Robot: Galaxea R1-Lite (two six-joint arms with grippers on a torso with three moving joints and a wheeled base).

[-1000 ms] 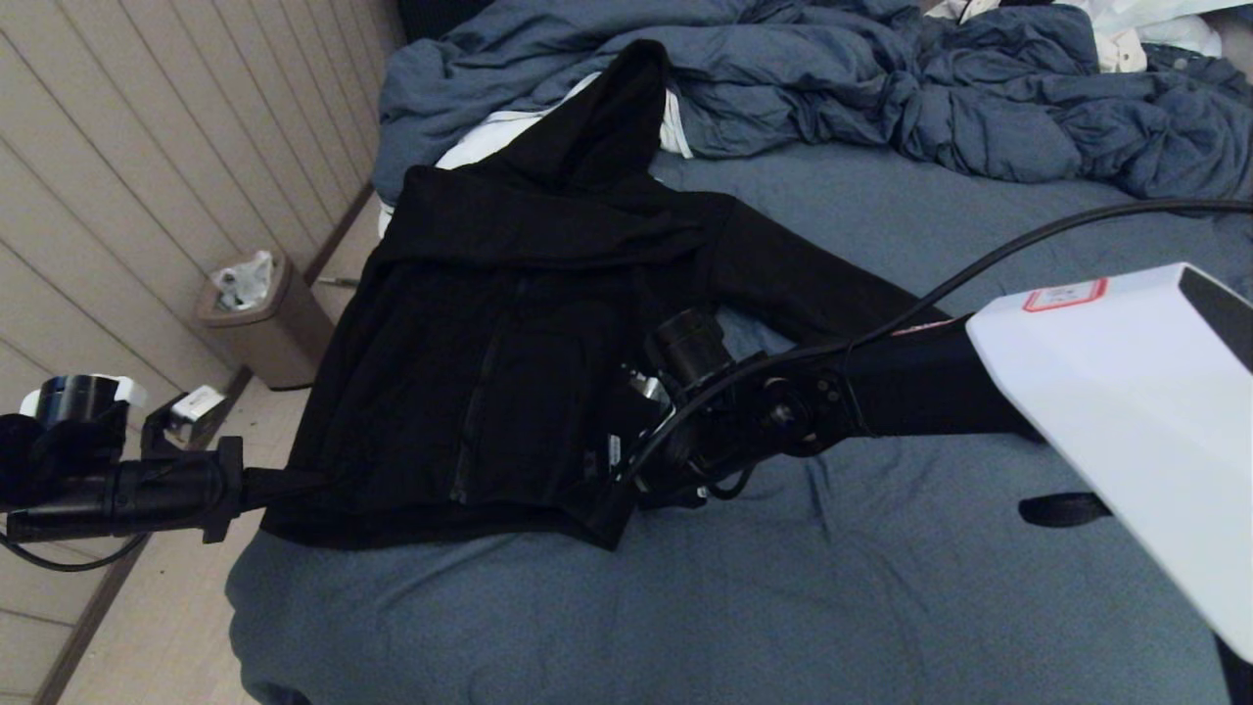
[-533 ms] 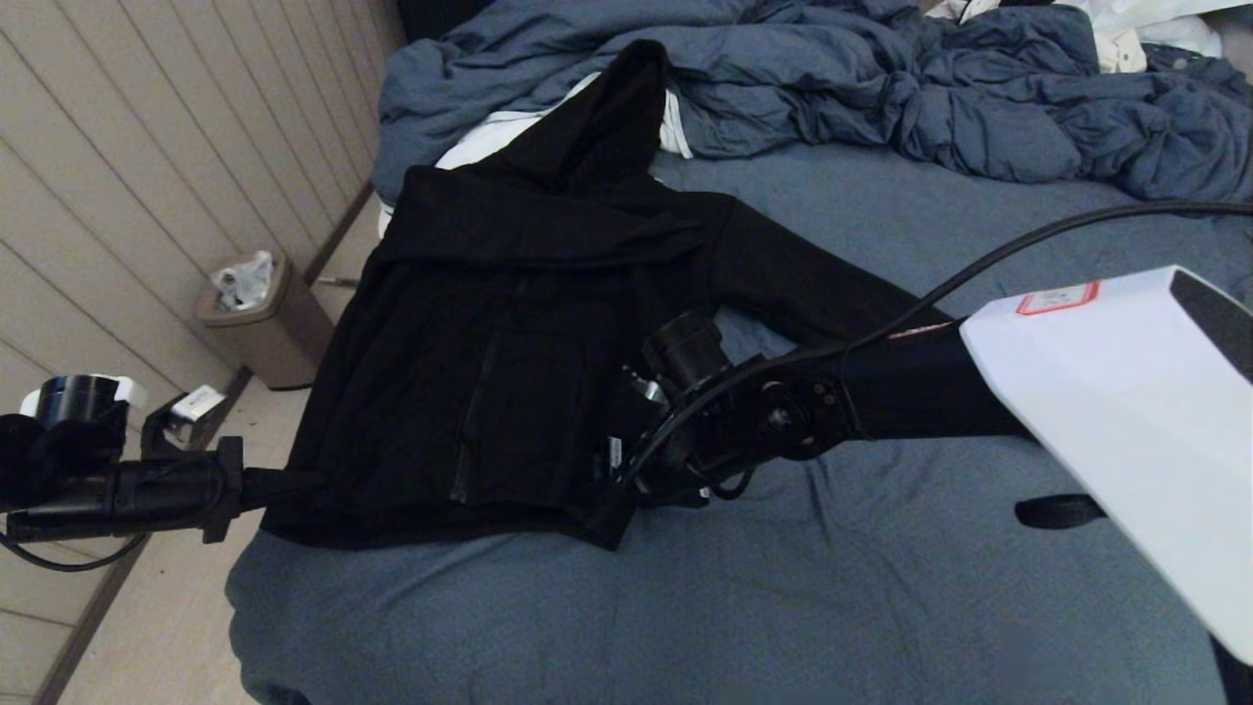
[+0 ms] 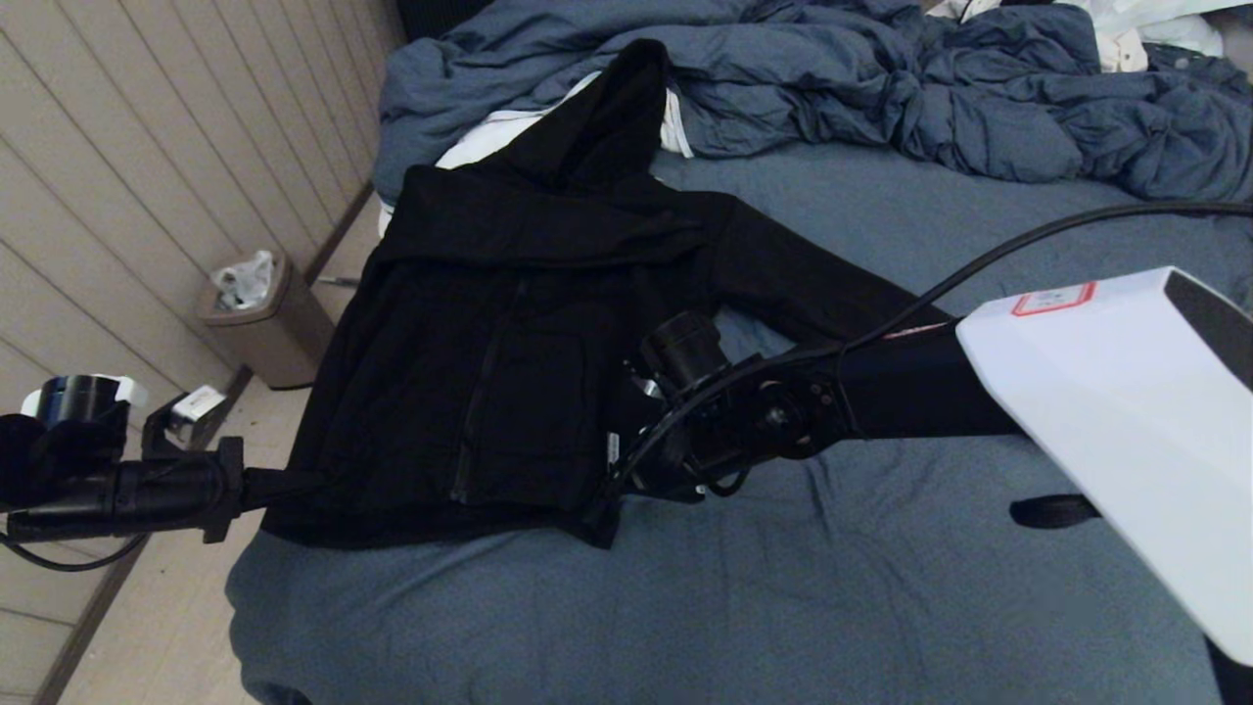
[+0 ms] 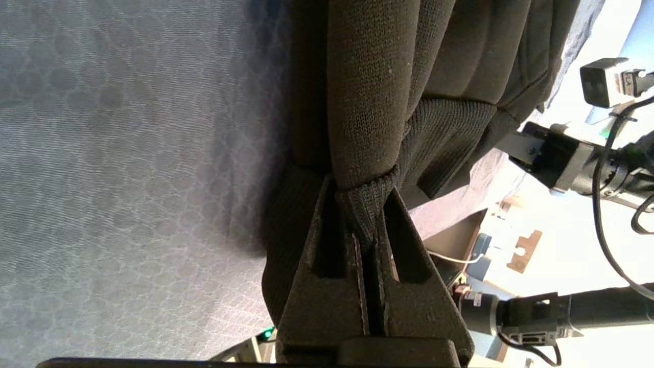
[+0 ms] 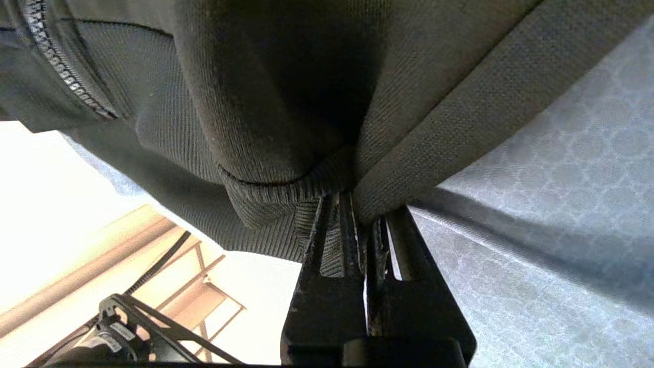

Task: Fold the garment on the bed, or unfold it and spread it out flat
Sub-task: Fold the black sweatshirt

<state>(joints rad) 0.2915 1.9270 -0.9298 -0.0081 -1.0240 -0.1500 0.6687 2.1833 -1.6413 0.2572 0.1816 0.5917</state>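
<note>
The garment (image 3: 509, 323) is a black zip hoodie lying on the bed (image 3: 783, 587), hood toward the far side and one sleeve stretched out to the right. My left gripper (image 3: 284, 485) is at the hem's left corner, past the bed's left edge. It is shut on the ribbed hem (image 4: 365, 204). My right gripper (image 3: 605, 494) is at the hem's right corner, shut on the ribbed edge (image 5: 306, 189), with the fold of cloth bunched just above its fingertips (image 5: 327, 225). The zipper (image 5: 61, 71) runs beside that fold.
A crumpled blue-grey duvet (image 3: 881, 88) is piled across the far side of the bed, with a white cloth (image 3: 489, 137) under the hood. A brown waste bin (image 3: 259, 323) stands on the floor to the left, by the panelled wall. A small black part of my right arm shows over the sheet at right.
My right gripper has closed on the hem's right corner. The left arm and its hold have not moved.
</note>
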